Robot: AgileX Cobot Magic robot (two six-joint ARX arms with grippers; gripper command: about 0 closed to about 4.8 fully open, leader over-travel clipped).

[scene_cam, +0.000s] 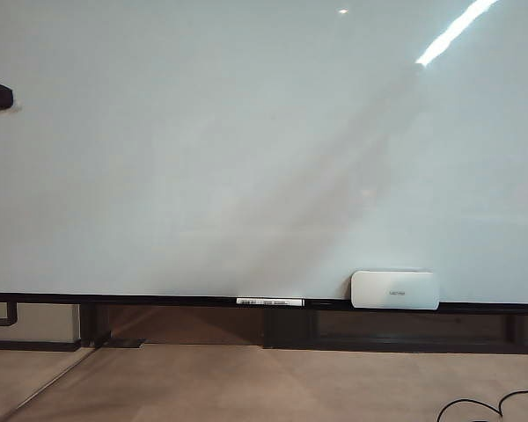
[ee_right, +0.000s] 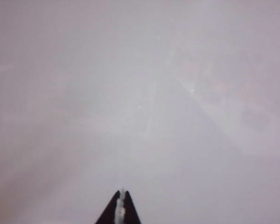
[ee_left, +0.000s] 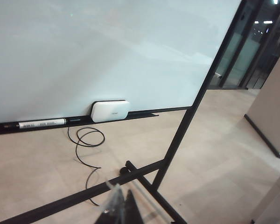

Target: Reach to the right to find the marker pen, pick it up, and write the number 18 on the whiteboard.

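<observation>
- The whiteboard (scene_cam: 246, 149) is seen filling nearly the whole exterior frame, and it's totally blank, so no 18 has been written yet.
- Along the bottom rail (scene_cam: 158, 300) a white labelled marker (scene_cam: 270, 301) is laid flat at lower centre, with the eraser (scene_cam: 394, 289) parked just to its right.
- The dark marker pen is spotted on the bottom rail, just left of the eraser.
- The right gripper (ee_right: 120, 207) is shown pinched shut at the bottom of its own view, facing plain board, nothing visibly held.
- The left gripper (ee_left: 117, 211) is caught only as blurry tips at the bottom edge of its view; it's shut.
- Basically everything's left: pen grabbed, both digits written.
</observation>
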